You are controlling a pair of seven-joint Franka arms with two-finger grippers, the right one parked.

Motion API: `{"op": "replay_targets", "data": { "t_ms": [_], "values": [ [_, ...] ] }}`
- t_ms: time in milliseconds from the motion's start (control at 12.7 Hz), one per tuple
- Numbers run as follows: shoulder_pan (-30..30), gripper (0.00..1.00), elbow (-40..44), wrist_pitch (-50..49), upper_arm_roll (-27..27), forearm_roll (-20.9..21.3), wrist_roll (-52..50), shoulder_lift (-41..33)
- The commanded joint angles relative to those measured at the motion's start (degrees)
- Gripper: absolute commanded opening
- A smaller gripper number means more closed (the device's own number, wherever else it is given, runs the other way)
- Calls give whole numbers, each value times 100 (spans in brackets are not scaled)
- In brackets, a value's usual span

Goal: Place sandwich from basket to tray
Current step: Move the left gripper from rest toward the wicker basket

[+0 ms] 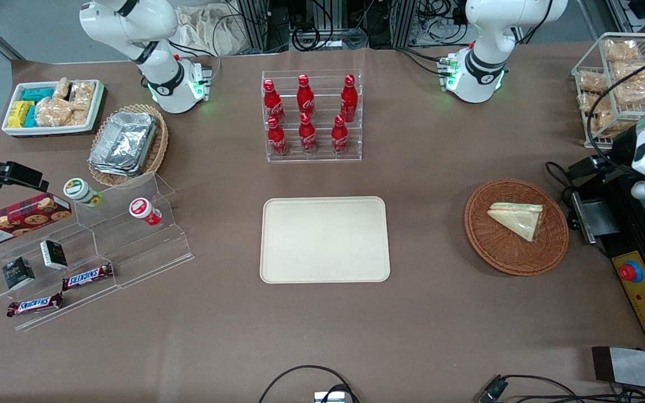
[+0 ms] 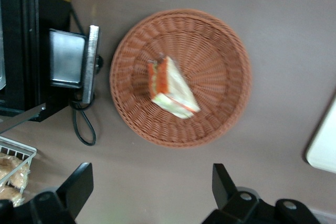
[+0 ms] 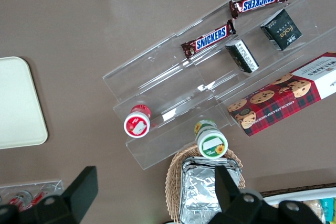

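The sandwich (image 1: 515, 219) is a clear-wrapped triangular wedge with pale bread and orange and green layers. It lies in the round reddish-brown wicker basket (image 1: 496, 246) toward the working arm's end of the table. The cream tray (image 1: 324, 239) lies flat at the table's middle with nothing on it. In the left wrist view my gripper (image 2: 151, 174) hangs open, high above the bare table just beside the basket (image 2: 220, 77), apart from the sandwich (image 2: 170, 88). Nothing is between its dark fingers (image 2: 79, 182). A corner of the tray (image 2: 323, 145) shows there too.
A black device with a metal plate (image 1: 594, 218) and a control box with a red button (image 1: 630, 272) stand close beside the basket. A wire basket of snacks (image 1: 613, 78) and a rack of red bottles (image 1: 312, 115) stand farther from the front camera. A clear stand with snacks (image 1: 87, 246) is toward the parked arm's end.
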Motion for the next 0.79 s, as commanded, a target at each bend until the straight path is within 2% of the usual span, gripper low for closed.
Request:
{"op": "replay_targets", "data": {
  "t_ms": [0, 157, 393, 708],
  "values": [
    [10, 100, -753, 668, 233, -64, -103, -303],
    [10, 100, -1157, 1212, 313, -90, -138, -285],
    [10, 100, -1440, 1820, 313, -151, -760, -110],
    [10, 100, -1563, 2435, 313, -801, -1077, 215]
  ]
}}
